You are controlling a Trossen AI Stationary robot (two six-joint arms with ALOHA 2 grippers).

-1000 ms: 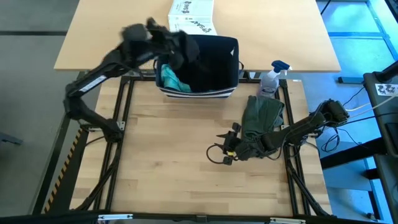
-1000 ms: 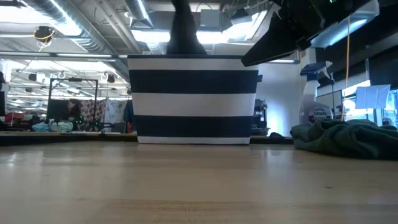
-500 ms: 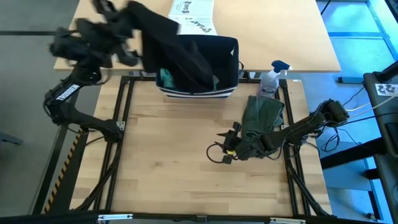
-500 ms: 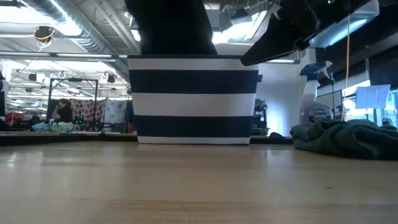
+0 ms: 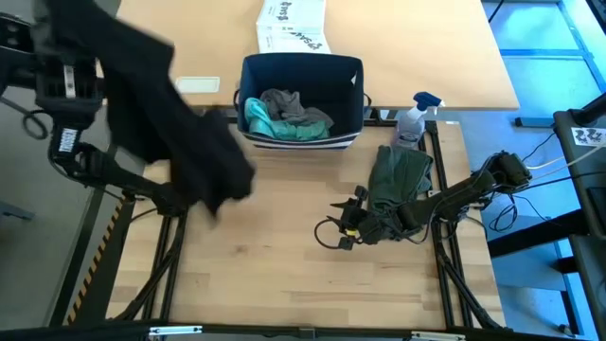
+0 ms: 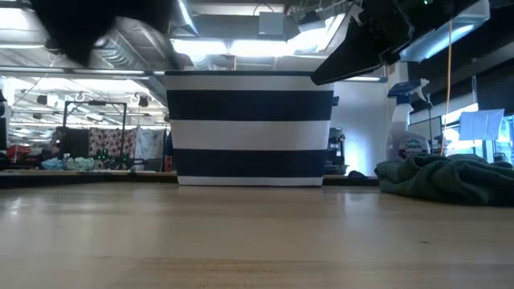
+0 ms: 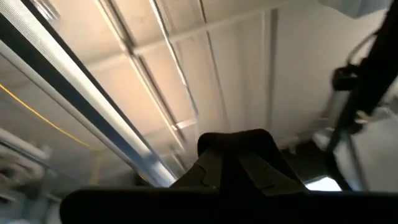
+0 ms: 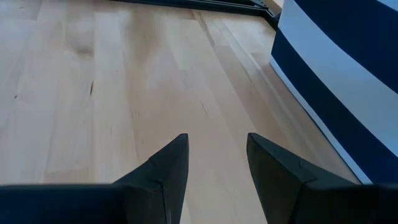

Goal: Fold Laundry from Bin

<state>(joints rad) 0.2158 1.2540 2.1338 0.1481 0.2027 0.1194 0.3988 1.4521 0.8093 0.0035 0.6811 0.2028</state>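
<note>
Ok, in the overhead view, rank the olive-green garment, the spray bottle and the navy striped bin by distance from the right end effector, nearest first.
From the right end effector:
1. Olive-green cloth garment, right beside it, under the arm.
2. Clear plastic spray bottle, at the table's far right edge.
3. Navy-blue fabric bin, far centre.

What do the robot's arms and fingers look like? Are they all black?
Mostly, yes. Both arms are thin and dark, built from jointed segments. The left arm has small white labels on it. The right arm has black cables looping round its wrist. The right gripper ends in two dark, flat fingers that taper to points, like little wedges.
</note>
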